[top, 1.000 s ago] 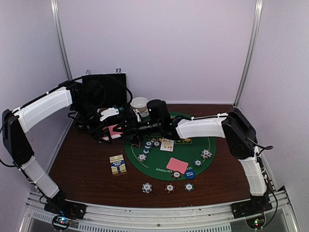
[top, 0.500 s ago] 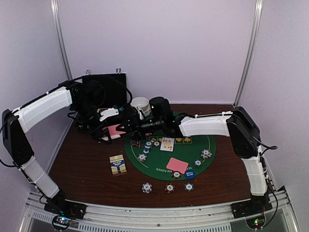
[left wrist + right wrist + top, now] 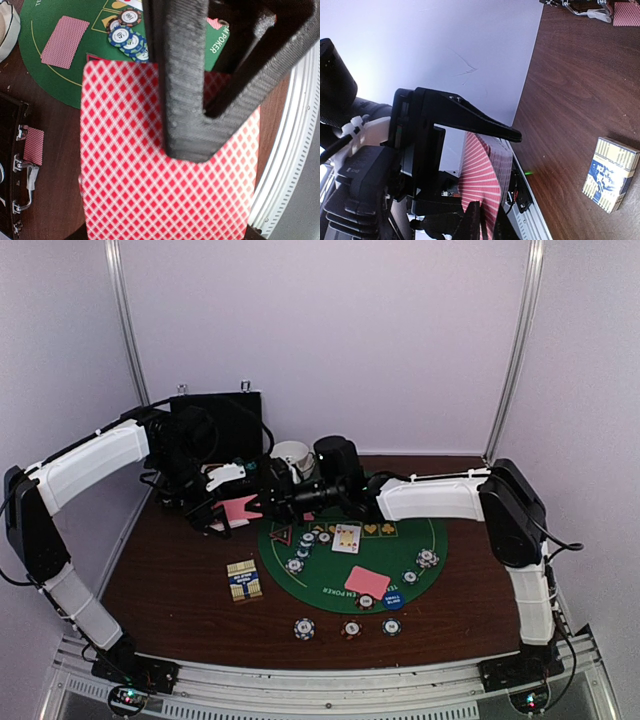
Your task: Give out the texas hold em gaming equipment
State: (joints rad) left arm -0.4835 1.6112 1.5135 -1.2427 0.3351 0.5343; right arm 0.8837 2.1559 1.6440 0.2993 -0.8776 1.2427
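Note:
My left gripper (image 3: 232, 508) is shut on a deck of pink-backed playing cards (image 3: 150, 165) above the table's left side. In the left wrist view the deck fills the frame. The right gripper (image 3: 266, 496) reaches across to it, and one of its black fingers (image 3: 182, 95) lies over the top card. In the right wrist view its jaws (image 3: 490, 217) pinch the edge of the top card (image 3: 482, 170), which bows away from the deck. The green poker mat (image 3: 435, 538) holds striped chips (image 3: 427, 558), face-up cards (image 3: 346, 537), a face-down card (image 3: 367, 582), a red triangle (image 3: 281, 535) and a blue disc (image 3: 392, 600).
A card box (image 3: 244, 580) lies left of the mat. Three chips (image 3: 351, 628) sit in a row near the front edge. Stacked white bowls (image 3: 291, 454) and an open black case (image 3: 215, 425) stand at the back, with a card (image 3: 33, 145) on the table just in front of the case.
The right arm has drawn back slightly to the right and its jaws have closed on the top card. The left arm and deck have stayed still.

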